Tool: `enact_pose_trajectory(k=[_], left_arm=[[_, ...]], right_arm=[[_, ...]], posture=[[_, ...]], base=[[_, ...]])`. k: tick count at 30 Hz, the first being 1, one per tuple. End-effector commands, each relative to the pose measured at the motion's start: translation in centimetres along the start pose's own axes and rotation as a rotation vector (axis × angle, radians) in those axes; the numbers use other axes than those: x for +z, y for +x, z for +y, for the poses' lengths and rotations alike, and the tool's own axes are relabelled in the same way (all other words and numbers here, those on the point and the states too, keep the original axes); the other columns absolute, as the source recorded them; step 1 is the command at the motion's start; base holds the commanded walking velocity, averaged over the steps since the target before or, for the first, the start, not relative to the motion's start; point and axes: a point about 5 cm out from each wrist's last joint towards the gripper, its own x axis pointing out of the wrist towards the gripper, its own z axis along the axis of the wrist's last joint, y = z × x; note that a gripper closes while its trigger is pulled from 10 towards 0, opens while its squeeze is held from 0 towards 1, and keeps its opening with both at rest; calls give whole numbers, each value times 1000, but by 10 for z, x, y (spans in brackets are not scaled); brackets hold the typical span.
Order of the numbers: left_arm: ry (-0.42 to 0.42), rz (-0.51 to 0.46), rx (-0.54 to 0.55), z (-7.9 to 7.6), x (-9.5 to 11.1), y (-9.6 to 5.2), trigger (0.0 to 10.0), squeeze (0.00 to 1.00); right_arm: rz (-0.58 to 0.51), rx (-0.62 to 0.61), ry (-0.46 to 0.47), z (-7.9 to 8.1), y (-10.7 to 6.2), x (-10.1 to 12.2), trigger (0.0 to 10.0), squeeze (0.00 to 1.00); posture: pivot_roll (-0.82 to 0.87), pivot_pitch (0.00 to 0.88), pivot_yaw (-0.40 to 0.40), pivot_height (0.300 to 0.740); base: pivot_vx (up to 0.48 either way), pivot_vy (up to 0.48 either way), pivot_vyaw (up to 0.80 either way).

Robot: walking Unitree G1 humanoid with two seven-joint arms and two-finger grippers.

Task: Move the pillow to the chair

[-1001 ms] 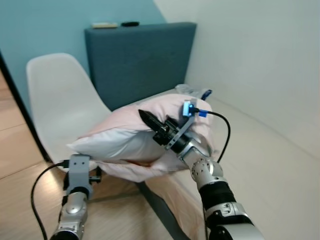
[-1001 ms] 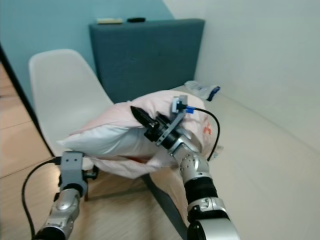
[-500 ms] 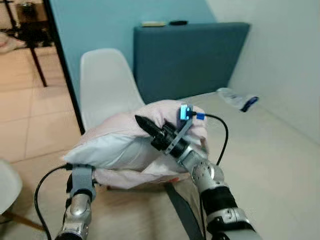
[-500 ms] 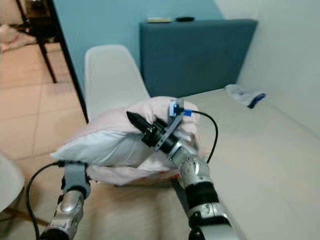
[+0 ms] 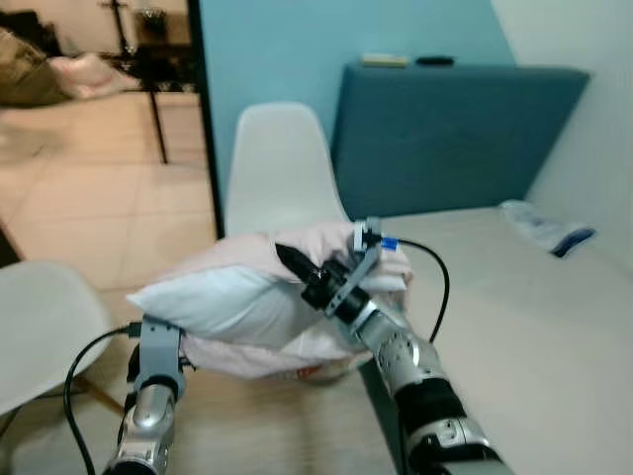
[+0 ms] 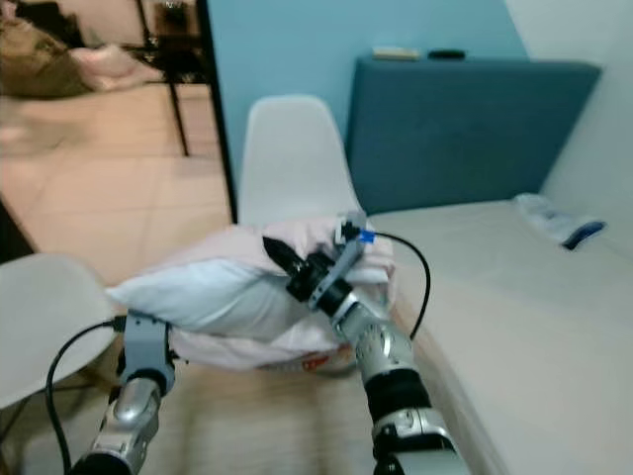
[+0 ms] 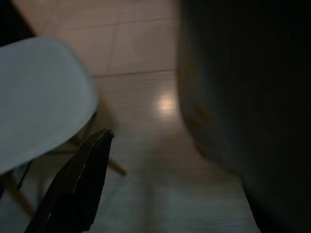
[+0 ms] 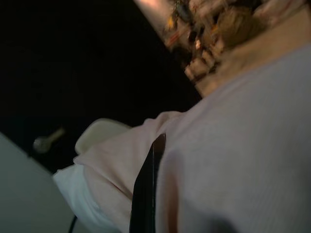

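Observation:
A pale pink and white pillow (image 5: 232, 297) hangs in the air in front of me, carried between my two arms. My right gripper (image 5: 295, 265) is shut on its upper right part, one black finger (image 8: 146, 184) pressed flat into the fabric. My left gripper is tucked under the pillow's left end, and its silver wrist (image 5: 158, 348) sticks out below. A white shell chair (image 5: 282, 163) stands right behind the pillow, against the blue wall. The pillow covers the chair's seat.
A second white chair (image 5: 45, 317) stands low at my left on the wooden floor. The beige bed (image 5: 524, 336) lies to the right with its dark blue headboard (image 5: 455, 129) and a clear packet (image 5: 544, 226). A black post (image 5: 206, 119) edges the wall.
The camera has swung left: chair, headboard and bed now lie further right, and the second chair and a tiled room have come into view. The pillow stays held between both arms.

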Motion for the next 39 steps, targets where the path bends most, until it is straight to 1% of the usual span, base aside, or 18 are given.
enact_pose_trajectory(k=[1, 2, 4, 5, 7, 11, 22, 24, 26, 34, 37, 38, 39], left_arm=[[14, 11, -44, -11, -1, -1, 10000, 0], [14, 11, -44, -11, -1, -1, 10000, 0], [12, 17, -59, -15, -3, -2, 10000, 0], [11, 20, -68, -17, -4, -3, 10000, 0], [7, 24, -77, -19, -4, -3, 10000, 0], [3, 21, -85, -22, -4, -3, 10000, 0], [-10, 18, -90, -23, -2, -2, 10000, 0], [-39, 10, -80, -23, 0, -2, 10000, 0], [-51, 6, -75, -23, 1, -1, 10000, 0], [-58, -5, -51, -19, 3, 0, 10000, 0], [-87, -19, -41, -18, 5, 0, 10000, 0], [-90, -28, -37, -17, 6, 1, 10000, 0], [-90, -28, -37, -17, 6, 1, 10000, 0]], right_arm=[[-49, 34, -28, 10, 10, 4, 10000, 0], [-49, 34, -28, 10, 10, 4, 10000, 0], [-70, -38, -21, 2, 7, 7, 10000, 0], [-74, -73, -34, -2, 5, 9, 10000, 0], [-81, -108, -49, -6, 3, 11, 10000, 0], [-71, -132, -69, -8, 3, 10, 10000, 0], [-44, -146, -94, -8, 3, 5, 10000, 0], [-30, -143, -112, -8, 4, 3, 10000, 0], [-26, -142, -115, -7, 5, 2, 10000, 0], [18, -128, -144, -6, 6, -3, 10000, 0], [53, -104, -152, -4, 7, -7, 10000, 0], [66, -66, -151, 0, 8, -9, 10000, 0], [66, -66, -151, 0, 8, -9, 10000, 0]], posture=[[155, 0, -83, 740], [155, 0, -83, 740], [151, 0, -84, 740], [149, 0, -83, 740], [146, 0, -83, 740], [142, 0, -83, 740], [141, 0, -82, 740], [142, 0, -84, 740], [142, 0, -85, 740], [145, 0, -89, 740], [144, 0, -90, 740], [144, 0, -91, 740], [144, 0, -91, 740]], base=[[0, 0, 488], [0, 0, 488], [0, 0, 0], [0, -345, 0], [0, -377, 0], [0, -389, 0], [0, -398, 0], [0, 0, 0], [0, 0, 0], [0, 0, 0], [0, 0, 0], [0, 0, 0], [0, 0, 0]])
